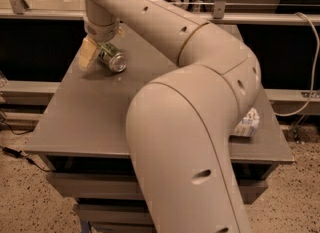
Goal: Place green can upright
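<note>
Table: the grey flat-topped table (pixel 100 122) carries both items.
Can: the small green aluminium can (pixel 114 61) lies tilted near the table's far-left corner.
Gripper: the two-finger gripper (pixel 99 56) sits at the can, above and to its left.
Bottle: the clear plastic bottle with blue-white label (pixel 247 124) lies near the right edge, partly behind the beige robot arm (pixel 190 127) and well apart from the can.
</note>
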